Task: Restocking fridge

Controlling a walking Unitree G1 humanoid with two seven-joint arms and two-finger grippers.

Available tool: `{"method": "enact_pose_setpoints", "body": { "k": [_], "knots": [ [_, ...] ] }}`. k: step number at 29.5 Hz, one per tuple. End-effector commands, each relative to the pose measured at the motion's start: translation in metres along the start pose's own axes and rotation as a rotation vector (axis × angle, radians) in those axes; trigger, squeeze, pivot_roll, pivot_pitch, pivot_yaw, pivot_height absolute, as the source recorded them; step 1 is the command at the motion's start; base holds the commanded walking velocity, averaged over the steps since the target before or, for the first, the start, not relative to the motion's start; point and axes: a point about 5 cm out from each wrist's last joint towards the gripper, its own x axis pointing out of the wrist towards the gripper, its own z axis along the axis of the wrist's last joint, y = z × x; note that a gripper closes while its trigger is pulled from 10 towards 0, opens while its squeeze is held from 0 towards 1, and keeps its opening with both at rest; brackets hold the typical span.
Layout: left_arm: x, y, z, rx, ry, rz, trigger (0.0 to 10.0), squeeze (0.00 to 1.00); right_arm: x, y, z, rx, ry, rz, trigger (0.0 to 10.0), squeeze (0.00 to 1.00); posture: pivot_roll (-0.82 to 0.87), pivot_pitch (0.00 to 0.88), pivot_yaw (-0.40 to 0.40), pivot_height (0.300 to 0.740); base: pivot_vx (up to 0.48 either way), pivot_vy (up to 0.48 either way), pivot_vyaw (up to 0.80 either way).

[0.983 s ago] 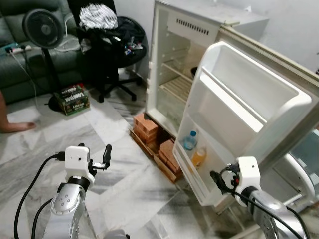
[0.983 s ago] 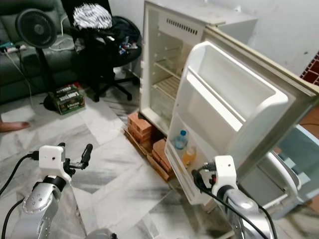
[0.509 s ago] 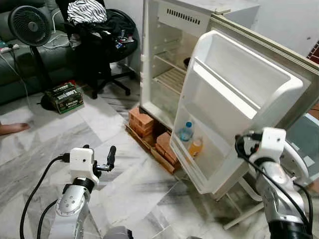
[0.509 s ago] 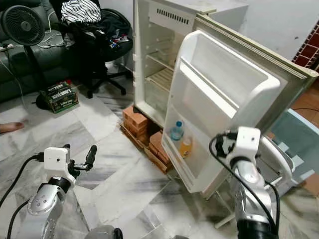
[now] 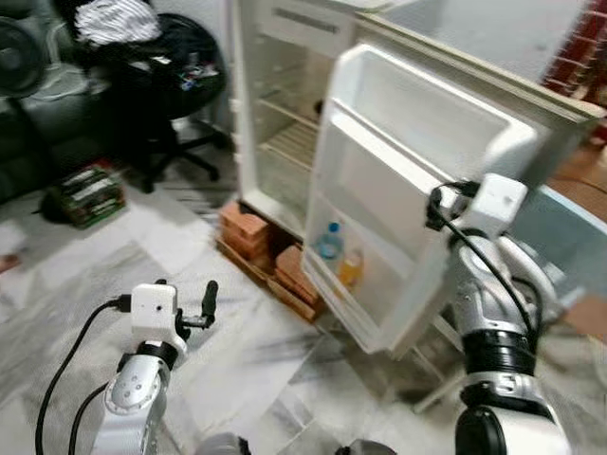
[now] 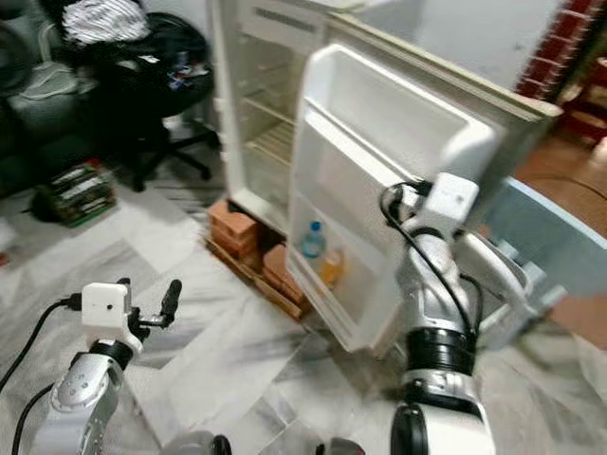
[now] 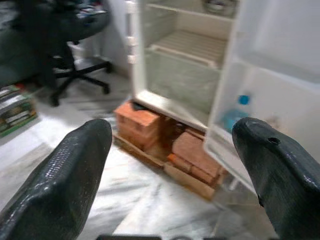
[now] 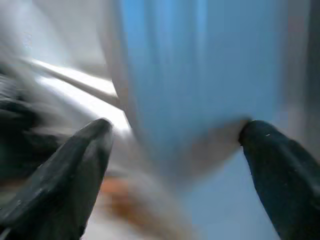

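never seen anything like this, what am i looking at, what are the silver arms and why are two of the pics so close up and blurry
The silver arms belong to a humanoid robot restocking a fridge. Two pictures come from cameras in its head, looking down. The close-ups come from cameras on each wrist, looking along that gripper's black fingers.

The left gripper is open, holding nothing, and faces the fridge, which stands on bricks. The open door holds a blue-capped bottle and an orange bottle. The right gripper is open too, raised by the door's edge; its picture is motion-blurred.
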Motion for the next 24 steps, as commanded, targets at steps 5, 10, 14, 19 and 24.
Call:
{"method": "enact_pose_setpoints", "body": {
  "k": [5,10,14,19,24],
  "knots": [
    [0.001,0.001,0.007,0.005,-0.018,-0.002,10.0,0.00,-0.151,0.125,0.021,0.341,0.254,1.542,10.0,0.00,0.12,0.000,-0.042,0.740,0.000,0.000,0.00],
    [0.000,-0.001,0.004,0.009,-0.010,-0.010,10.0,0.00,-0.134,0.067,0.005,0.220,0.364,1.328,10.0,0.00,0.11,0.000,-0.036,0.740,0.000,0.000,0.00],
    [0.006,-0.001,0.006,0.014,-0.012,-0.022,10.0,0.00,-0.098,0.006,-0.019,-0.061,0.393,0.940,10.0,0.00,0.10,0.000,-0.025,0.740,0.000,0.000,0.00],
    [0.009,-0.001,0.008,0.021,-0.015,-0.027,10.0,0.00,-0.058,-0.044,-0.027,-0.419,0.361,0.505,10.0,0.00,0.12,0.000,-0.018,0.740,0.000,0.000,0.00],
    [0.004,0.002,0.008,0.027,-0.015,-0.023,10.0,0.00,-0.047,-0.090,-0.021,-0.720,0.480,0.306,10.0,0.00,0.13,0.000,-0.019,0.740,0.000,0.000,0.00]
  ]
}}
